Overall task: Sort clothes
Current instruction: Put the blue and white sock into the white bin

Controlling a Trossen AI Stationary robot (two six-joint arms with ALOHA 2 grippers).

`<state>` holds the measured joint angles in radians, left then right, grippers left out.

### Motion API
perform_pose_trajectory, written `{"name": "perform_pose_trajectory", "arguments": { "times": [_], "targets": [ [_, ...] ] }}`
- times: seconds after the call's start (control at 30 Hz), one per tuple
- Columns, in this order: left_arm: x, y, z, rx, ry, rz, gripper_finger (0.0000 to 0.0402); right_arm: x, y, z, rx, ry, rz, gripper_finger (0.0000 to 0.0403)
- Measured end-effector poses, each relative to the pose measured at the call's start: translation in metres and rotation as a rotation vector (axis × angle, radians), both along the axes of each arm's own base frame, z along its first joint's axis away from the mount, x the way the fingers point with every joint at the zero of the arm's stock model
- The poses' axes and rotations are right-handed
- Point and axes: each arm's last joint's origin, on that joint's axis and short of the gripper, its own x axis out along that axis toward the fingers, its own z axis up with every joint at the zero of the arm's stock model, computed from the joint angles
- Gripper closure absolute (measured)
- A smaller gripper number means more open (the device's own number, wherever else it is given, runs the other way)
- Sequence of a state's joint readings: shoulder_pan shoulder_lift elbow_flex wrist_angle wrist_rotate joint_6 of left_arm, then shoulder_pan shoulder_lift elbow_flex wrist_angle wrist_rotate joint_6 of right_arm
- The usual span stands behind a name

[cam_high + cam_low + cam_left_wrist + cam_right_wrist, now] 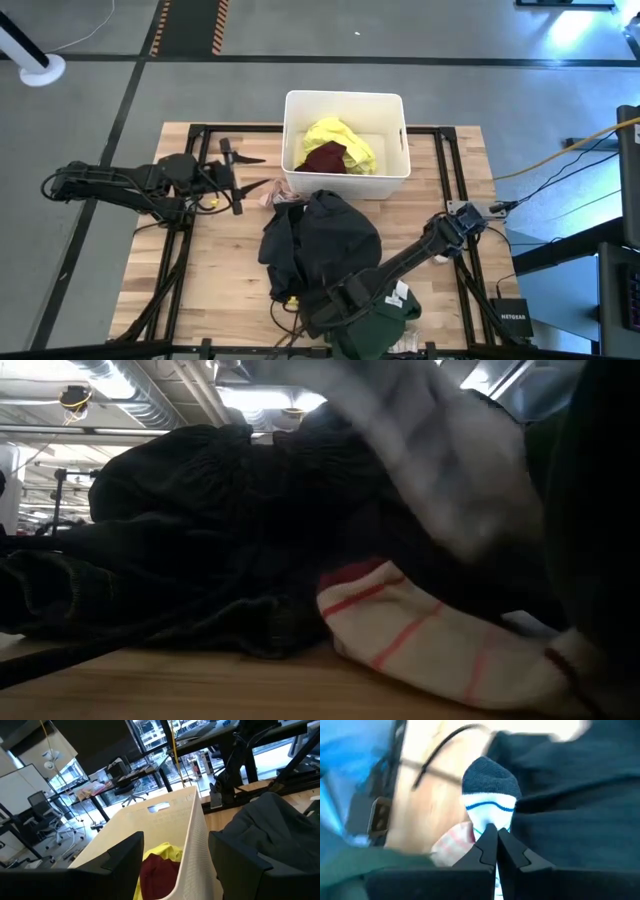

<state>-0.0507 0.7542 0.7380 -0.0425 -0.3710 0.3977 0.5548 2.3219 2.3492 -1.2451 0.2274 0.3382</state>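
Right gripper [496, 836] pinches a blue-toed white sock [490, 802], jaws nearly closed on it, sock running straight out ahead of the fingertips. That is at the table's six o'clock edge, beside the black pile [320, 245]. Yellow [340, 140] and maroon [325, 158] garments, one each, sit in the bin [345, 100] at twelve. Left gripper [235, 180] waits at nine, jaws wide.

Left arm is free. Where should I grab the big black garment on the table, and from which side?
Probably the bunched hump of the black garment nearest the white bin. Drop the open left gripper from above on its own side: fabric stands proud there, while the far end lies by the right gripper, shut on a sock.
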Motion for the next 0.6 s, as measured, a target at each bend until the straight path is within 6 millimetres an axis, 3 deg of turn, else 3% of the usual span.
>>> {"name": "perform_pose_trajectory", "arguments": {
  "times": [0.17, 0.33, 0.6],
  "targets": [
    [-0.004, 0.000, 0.003, 0.002, -0.019, -0.001, 0.0183, -0.014, -0.027, 0.036, 0.020, -0.060, -0.212, 0.0399],
    [-0.009, 0.000, 0.006, 0.005, -0.038, 0.000, 0.0183, -0.021, -0.052, 0.069, -0.010, -0.171, -0.303, 0.0399],
    [-0.011, 0.001, 0.000, 0.022, 0.033, -0.003, 0.0183, -0.041, -0.113, 0.134, -0.071, -0.402, -0.488, 0.0398]
  ]
}}
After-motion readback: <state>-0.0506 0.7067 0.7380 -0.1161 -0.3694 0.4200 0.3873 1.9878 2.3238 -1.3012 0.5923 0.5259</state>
